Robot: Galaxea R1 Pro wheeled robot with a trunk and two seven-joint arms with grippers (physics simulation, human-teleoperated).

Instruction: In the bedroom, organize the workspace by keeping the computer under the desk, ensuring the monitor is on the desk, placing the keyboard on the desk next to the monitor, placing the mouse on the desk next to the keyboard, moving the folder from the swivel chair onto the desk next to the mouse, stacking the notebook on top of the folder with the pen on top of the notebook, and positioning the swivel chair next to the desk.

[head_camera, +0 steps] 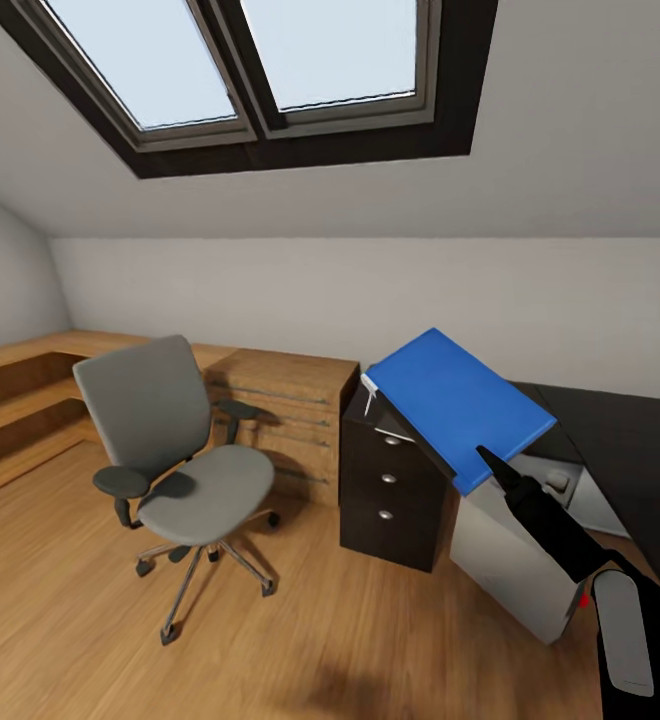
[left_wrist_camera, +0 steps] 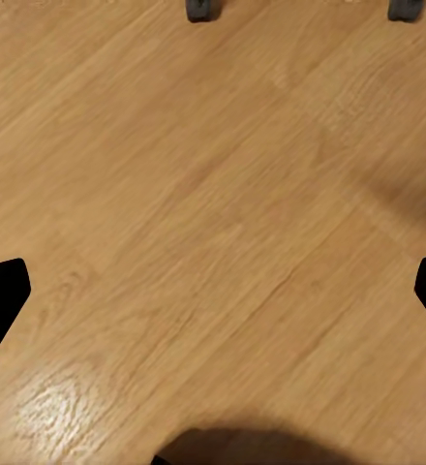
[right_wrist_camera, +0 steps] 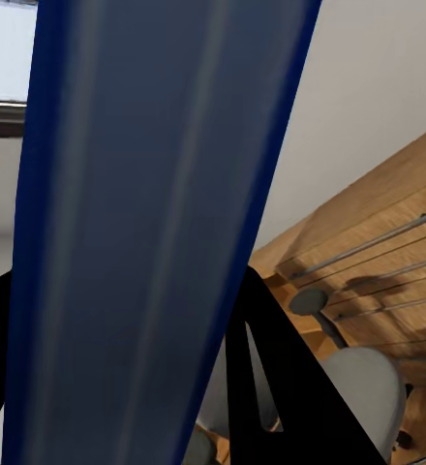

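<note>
**Blue folder held aloft over the drawer unit**

Here, nearest the camera in the head view, the right arm rises from the lower right corner, and the right gripper (head_camera: 492, 466) has its dark fingers clamped on the near edge of the blue folder (head_camera: 460, 402). The folder is lifted clear of every surface and tilted, its far end higher, with white pages showing at its left corner. In the right wrist view the folder (right_wrist_camera: 145, 223) runs as a broad blue band between the two black fingers (right_wrist_camera: 271, 387), which press against it on either side.

The left wrist view looks down on the wooden floor (left_wrist_camera: 203, 223); the left gripper's (left_wrist_camera: 213, 291) dark fingertips (left_wrist_camera: 0, 295) sit at opposite edges of that picture, spread wide apart with nothing between them. Two grey chair casters (left_wrist_camera: 201, 9) show at the far edge.

Just beyond the folder stands a dark drawer unit (head_camera: 390, 485) with three round knobs, and beside it a pale grey panel (head_camera: 515, 565) under the black desk (head_camera: 625, 440) at the right edge. To the left, well apart from the desk, the grey swivel chair (head_camera: 175, 450) stands on the floor (head_camera: 70, 620) with its seat bare. Behind it sit a light wooden chest of drawers (head_camera: 285, 415) and low wooden shelving (head_camera: 20, 400) along the wall. Farthest up, a dark-framed skylight (head_camera: 260, 70) is set in the sloped ceiling.
</note>
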